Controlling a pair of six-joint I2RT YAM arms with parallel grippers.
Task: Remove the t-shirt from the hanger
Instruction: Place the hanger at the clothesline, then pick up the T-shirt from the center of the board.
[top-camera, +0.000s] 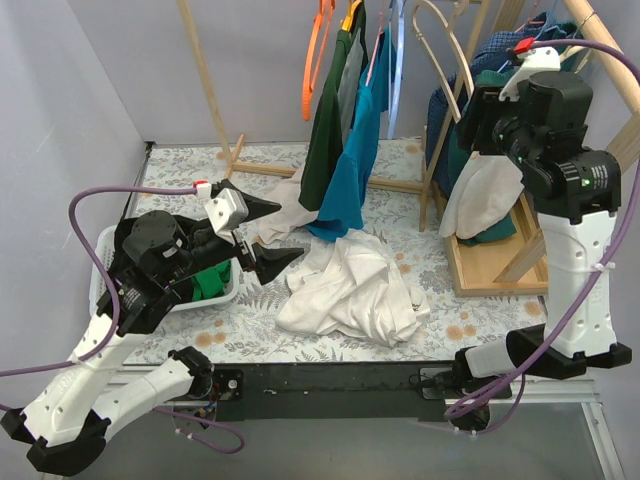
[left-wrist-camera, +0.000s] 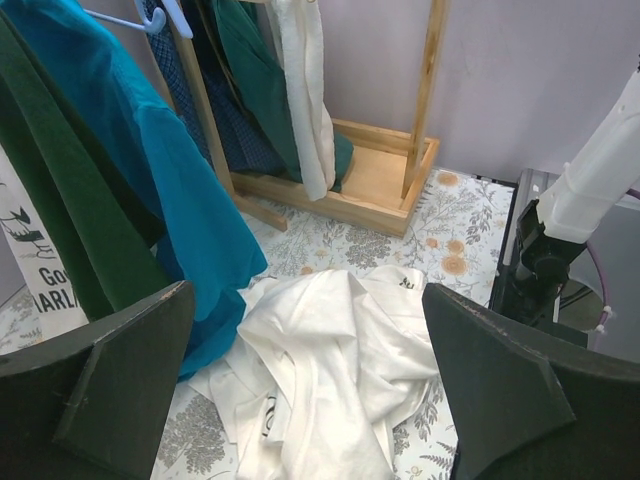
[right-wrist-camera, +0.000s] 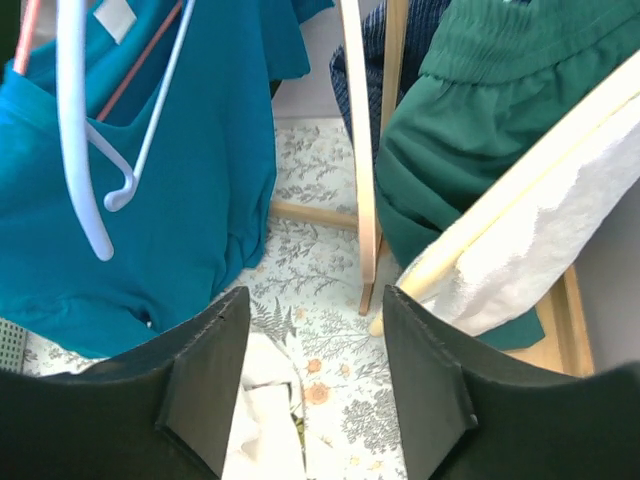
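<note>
A teal t-shirt hangs on a pink hanger from the rail; it also shows in the left wrist view and the right wrist view, where a pale hanger lies against it. A white t-shirt lies crumpled on the table, off any hanger, and also shows in the left wrist view. My left gripper is open and empty, raised, just left of the white heap. My right gripper is open and empty, raised high by the wooden rack, right of the teal shirt.
A dark green shirt hangs left of the teal one, with an orange hanger above. A wooden rack at the right holds green, blue and white garments. A white basket stands at the left.
</note>
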